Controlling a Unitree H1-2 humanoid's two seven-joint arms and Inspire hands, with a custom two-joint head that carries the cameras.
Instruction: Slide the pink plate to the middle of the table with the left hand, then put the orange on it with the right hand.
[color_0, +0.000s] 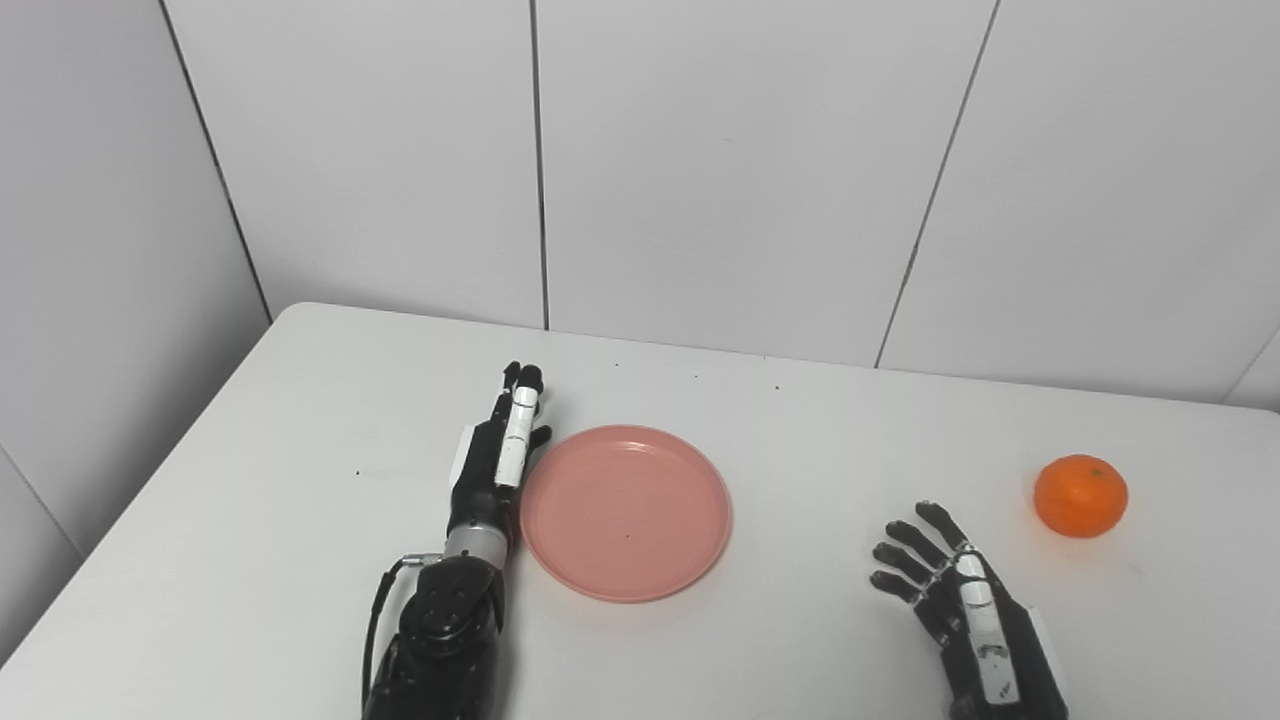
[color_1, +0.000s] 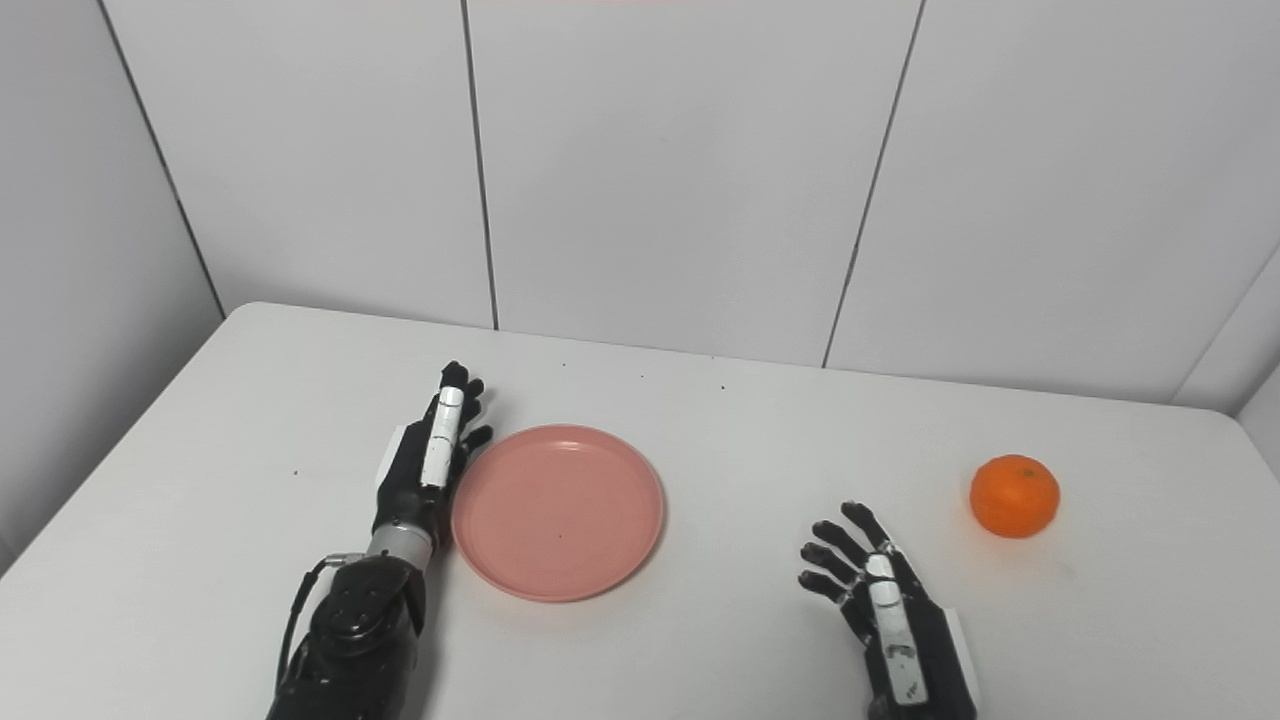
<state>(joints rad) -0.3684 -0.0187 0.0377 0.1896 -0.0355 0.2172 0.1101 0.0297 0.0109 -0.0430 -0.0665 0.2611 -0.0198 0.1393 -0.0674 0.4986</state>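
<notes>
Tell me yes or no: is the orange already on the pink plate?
No. The orange sits on the bare table far to the right of the empty pink plate, beyond the open right hand.

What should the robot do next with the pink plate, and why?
Probably keep nudging the pink plate a little to the right with the left hand, whose flat side lies against the plate's left rim. The plate looks slightly left of the table's middle. The orange sits untouched, and the right hand waits open.

Bright, even, diffuse light; both views sharp, with only faint soft shadows on the white table (color_0: 250, 520).
</notes>
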